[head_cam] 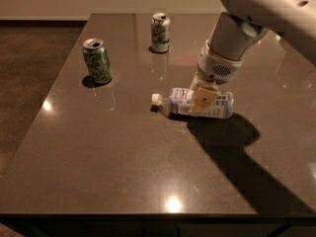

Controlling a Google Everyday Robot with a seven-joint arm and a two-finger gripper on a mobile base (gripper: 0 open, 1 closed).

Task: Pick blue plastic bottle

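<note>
The blue plastic bottle [178, 101] lies on its side near the middle of the dark table [123, 152]. It is clear, with a pale blue-and-white label, and its white cap [156, 98] points left. My gripper [201, 101] comes down from the upper right on the white arm [232, 38]. It sits right at the bottle's middle, with its tan tip in front of the label. The part of the bottle behind the gripper is hidden.
A green drink can [97, 60] stands upright at the left. A second, silver can [160, 32] stands at the back, near the far edge. The arm's shadow falls on the table to the right of the bottle. The table's front edge is near the bottom of the view.
</note>
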